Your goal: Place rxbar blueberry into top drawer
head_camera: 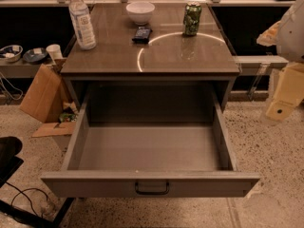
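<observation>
The rxbar blueberry (142,34) is a small dark flat bar lying on the cabinet top, just in front of the white bowl. The top drawer (151,182) is pulled fully out towards me, with a plain grey interior that holds nothing and a small dark handle on its front. My gripper (281,107) hangs on the pale arm at the right edge of the view, to the right of the cabinet and level with the drawer's back. It is well away from the bar and holds nothing that I can see.
On the cabinet top (190,56) stand a water bottle (81,20) at the left, a white bowl (140,12) at the back and a green can (192,19) at the right. A cardboard box (45,96) stands on the floor at the left, with dark cables at the bottom left.
</observation>
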Available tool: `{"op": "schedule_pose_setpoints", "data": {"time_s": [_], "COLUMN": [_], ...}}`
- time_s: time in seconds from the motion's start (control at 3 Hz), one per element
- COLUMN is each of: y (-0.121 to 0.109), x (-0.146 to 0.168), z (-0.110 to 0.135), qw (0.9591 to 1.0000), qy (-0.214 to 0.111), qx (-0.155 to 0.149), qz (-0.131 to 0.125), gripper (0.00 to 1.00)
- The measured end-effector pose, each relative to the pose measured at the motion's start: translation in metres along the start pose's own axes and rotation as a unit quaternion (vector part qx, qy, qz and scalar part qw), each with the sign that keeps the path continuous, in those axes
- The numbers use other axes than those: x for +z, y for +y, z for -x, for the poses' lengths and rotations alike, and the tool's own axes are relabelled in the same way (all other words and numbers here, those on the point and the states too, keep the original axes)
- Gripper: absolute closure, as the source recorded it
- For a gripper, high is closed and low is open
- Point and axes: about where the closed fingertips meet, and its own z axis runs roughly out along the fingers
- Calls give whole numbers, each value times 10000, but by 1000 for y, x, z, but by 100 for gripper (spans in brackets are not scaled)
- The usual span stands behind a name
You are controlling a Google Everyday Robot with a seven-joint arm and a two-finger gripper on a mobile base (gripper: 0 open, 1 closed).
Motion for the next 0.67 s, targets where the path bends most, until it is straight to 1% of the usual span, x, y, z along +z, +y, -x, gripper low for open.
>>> {"op": "schedule_pose_setpoints", "data": {"time_s": [0.33, 0.67], "y": [0, -8], "x": [0, -14], "z": [0, 9], "qw": [10000, 9997], "qy": [0, -131], "qx": [0, -113], "qz": [0, -143], "gripper": [0, 0]}}
